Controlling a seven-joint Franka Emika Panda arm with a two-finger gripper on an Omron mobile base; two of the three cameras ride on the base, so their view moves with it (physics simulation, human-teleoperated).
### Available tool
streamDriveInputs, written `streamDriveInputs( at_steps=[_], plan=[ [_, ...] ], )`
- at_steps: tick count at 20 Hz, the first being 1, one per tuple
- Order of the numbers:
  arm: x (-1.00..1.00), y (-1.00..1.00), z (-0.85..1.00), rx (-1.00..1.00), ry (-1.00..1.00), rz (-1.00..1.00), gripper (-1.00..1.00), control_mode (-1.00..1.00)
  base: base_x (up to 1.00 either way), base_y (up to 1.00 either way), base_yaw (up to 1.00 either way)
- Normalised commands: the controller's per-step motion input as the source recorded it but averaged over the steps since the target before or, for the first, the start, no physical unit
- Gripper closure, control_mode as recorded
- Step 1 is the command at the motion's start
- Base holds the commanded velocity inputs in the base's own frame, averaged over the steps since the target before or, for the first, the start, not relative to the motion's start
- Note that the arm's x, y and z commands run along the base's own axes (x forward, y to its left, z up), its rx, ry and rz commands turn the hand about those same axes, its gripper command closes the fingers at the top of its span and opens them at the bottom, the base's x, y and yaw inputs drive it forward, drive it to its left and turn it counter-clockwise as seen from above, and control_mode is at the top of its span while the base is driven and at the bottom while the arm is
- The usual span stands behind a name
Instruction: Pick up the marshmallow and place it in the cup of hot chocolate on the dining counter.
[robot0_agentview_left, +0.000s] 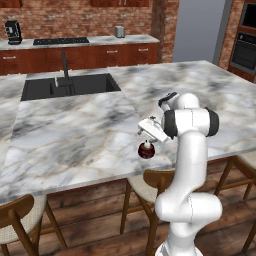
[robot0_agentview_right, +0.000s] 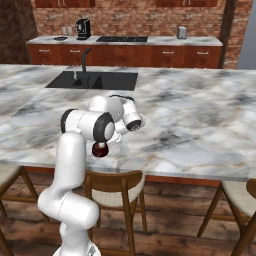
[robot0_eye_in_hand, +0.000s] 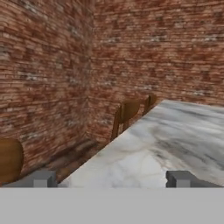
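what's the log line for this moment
gripper: open, empty | marshmallow: seems in cup of hot chocolate | cup: on dining counter, near front edge

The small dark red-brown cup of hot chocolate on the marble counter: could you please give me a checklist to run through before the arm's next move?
1. Small squat dark red-brown cup stands upright near the front edge of the grey-white veined marble dining counter: ok.
2. Tiny white marshmallow located: cannot tell; a pale speck sits at the cup's top.
3. Two-finger gripper open with nothing between its tips: ok.
4. Gripper aimed at the cup: not ok; the hand view looks along the counter toward a brick wall.
5. White arm close above the cup: ok.
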Motion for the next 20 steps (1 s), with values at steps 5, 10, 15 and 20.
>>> streamDriveInputs(
  at_steps=[5,10,15,20],
  plan=[
    [-0.48,-0.01,0.43,0.00,-0.19,0.00,-1.00,-1.00,0.00,0.00,0.00],
    [-0.67,0.00,0.60,0.00,-0.47,0.00,-1.00,-1.00,0.00,0.00,0.00],
    [-0.86,0.00,0.61,0.00,-0.55,0.00,-1.00,-1.00,0.00,0.00,0.00],
    [-0.86,0.00,0.74,0.00,-0.55,0.00,-1.00,-1.00,0.00,0.00,0.00]
  ],
)
